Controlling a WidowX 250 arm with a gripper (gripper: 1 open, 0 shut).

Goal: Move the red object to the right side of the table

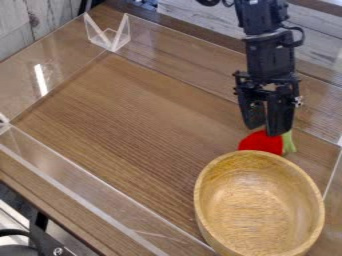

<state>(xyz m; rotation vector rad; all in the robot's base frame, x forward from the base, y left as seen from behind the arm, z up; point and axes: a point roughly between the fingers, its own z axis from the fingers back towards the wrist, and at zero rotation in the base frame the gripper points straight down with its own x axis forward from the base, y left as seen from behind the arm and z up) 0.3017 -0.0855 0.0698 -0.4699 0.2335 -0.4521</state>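
Observation:
The red object (259, 143), a small bright-red strawberry-like toy with a green tip on its right, lies on the brown wood-grain table (134, 110) at the right side, just behind the bowl's far rim. My black gripper (271, 127) hangs straight down directly above it. The jaws stand apart, and the toy sits below the fingertips (254, 120), no longer pinched between them.
A round light wooden bowl (259, 207) fills the near right corner, close in front of the toy. Clear acrylic walls (80, 170) edge the table. A small clear stand (107, 33) sits at the far left corner.

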